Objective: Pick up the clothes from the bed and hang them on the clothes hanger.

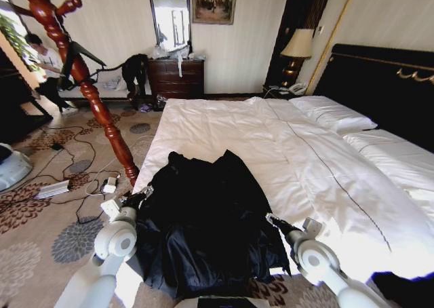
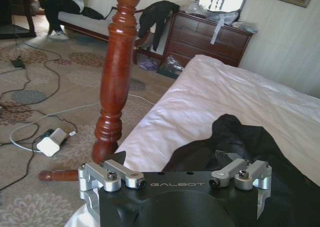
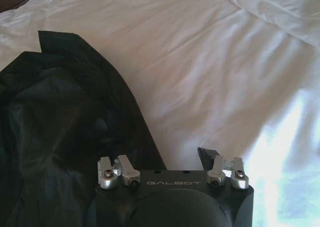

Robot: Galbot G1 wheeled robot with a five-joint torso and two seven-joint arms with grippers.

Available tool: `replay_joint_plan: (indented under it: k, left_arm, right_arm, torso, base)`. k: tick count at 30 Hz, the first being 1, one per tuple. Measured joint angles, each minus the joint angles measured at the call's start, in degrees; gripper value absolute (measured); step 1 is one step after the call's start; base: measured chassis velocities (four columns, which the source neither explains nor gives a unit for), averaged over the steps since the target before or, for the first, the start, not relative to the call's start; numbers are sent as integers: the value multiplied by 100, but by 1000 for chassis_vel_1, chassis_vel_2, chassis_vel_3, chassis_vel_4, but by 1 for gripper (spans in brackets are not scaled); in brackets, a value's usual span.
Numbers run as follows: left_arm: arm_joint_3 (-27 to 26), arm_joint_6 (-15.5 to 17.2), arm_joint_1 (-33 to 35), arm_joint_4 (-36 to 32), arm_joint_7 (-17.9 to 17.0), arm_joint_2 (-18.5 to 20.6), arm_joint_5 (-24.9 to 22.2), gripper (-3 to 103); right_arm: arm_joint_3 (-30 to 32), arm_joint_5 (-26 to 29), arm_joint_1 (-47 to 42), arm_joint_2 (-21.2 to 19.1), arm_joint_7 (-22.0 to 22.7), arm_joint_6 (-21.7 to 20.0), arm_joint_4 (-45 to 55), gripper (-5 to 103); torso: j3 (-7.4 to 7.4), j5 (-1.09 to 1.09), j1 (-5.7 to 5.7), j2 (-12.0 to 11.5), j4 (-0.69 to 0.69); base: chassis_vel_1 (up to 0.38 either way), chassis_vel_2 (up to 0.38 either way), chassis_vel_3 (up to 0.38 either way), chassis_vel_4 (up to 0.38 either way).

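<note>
Black clothes, heaped at near edge of bed, spilling over toward floor. Soft, limp, light; slightly shiny lining, likely slippery, so best pinched at collar or shoulder folds, both sides together, thick bunch rather than single layer. Long dark fabric, crumpled, point of collar or hem reaching up sheet. Left gripper at garment's left edge, right gripper at its right edge on white linen; fingers spread, nothing held, as far as can be judged. Red-brown clothes hanger standing on patterned carpet, just beside bed's left corner.
</note>
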Motion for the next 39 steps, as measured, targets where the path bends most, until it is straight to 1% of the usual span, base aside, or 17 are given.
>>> replay_joint_plan:
  k: [1,2,3,4,5,8,11,14,15,17,20,26,29,32,36,38,39]
  left_arm:
    - [0,0,0,0,0,0,0,100]
    - [-72,0,-4,22,-8,8,-38,100]
    - [-177,8,-23,55,-51,22,-115,100]
    - [-177,8,-23,55,-51,22,-115,100]
    - [-265,47,-42,75,-130,33,-222,100]
    - [-535,286,-111,119,-482,66,-839,100]
    - [-662,343,-117,204,-611,99,-934,100]
    - [-791,372,-41,256,-676,110,-944,100]
    - [-791,372,-41,256,-676,110,-944,100]
    - [-857,375,21,270,-708,92,-918,100]
    - [-937,377,85,271,-749,70,-898,100]
    - [-1045,382,98,270,-791,68,-909,100]
    - [-1095,384,131,270,-806,61,-913,100]
    - [-1117,384,158,269,-806,60,-913,100]
    - [-1093,384,139,317,-802,67,-904,100]
    - [-1077,384,130,321,-801,65,-902,100]
    - [-1053,384,120,323,-800,62,-900,100]
  right_arm:
    - [0,0,0,0,0,0,0,73]
    - [-2,-10,-42,-1,1,0,37,67]
    - [-15,-40,-77,-1,0,0,54,57]
    - [-15,-40,-77,-1,0,0,54,57]
    - [-35,-85,-102,-2,-3,5,56,57]
    - [-81,-258,-177,-38,-14,48,65,40]
    - [-81,-290,-205,-75,-5,58,104,35]
    - [-49,-353,-219,-155,-40,91,186,19]
    - [-49,-353,-219,-155,-40,91,186,19]
    - [-2,-473,-203,-234,-237,151,227,8]
    - [66,-373,-137,-390,-465,231,412,1]
    - [88,-248,-136,-627,-514,192,714,0]
    - [128,-261,-120,-617,-255,96,624,-3]
    - [157,-98,-133,-570,-30,51,584,1]
    - [166,110,-113,-498,328,18,475,22]
    - [167,117,-97,-483,393,38,453,22]
    - [175,116,-92,-473,444,65,437,28]
  torso:
    - [0,0,0,0,0]
    - [0,0,0,0,0]
    - [0,0,0,0,0]
    - [0,0,0,0,0]
    - [0,0,0,0,0]
    - [0,1,0,0,0]
    - [0,1,0,0,0]
    - [0,0,0,0,0]
    - [0,0,0,0,0]
    - [0,1,-1,0,0]
    - [0,1,0,0,1]
    - [0,0,0,0,0]
    - [0,1,0,0,0]
    - [0,2,0,0,0]
    - [0,1,0,0,0]
    - [0,1,0,0,-1]
    - [0,2,0,0,0]
  base:
    - [0,0,0,0]
    - [0,0,0,0]
    - [0,0,0,0]
    - [0,0,0,0]
    - [0,0,0,0]
    - [0,0,0,0]
    - [0,0,0,0]
    - [0,0,0,0]
    - [0,0,0,0]
    - [0,0,0,0]
    - [0,0,0,0]
    - [0,0,0,0]
    - [0,0,0,0]
    - [0,0,0,0]
    - [0,0,0,0]
    - [0,0,0,0]
    - [0,0,0,0]
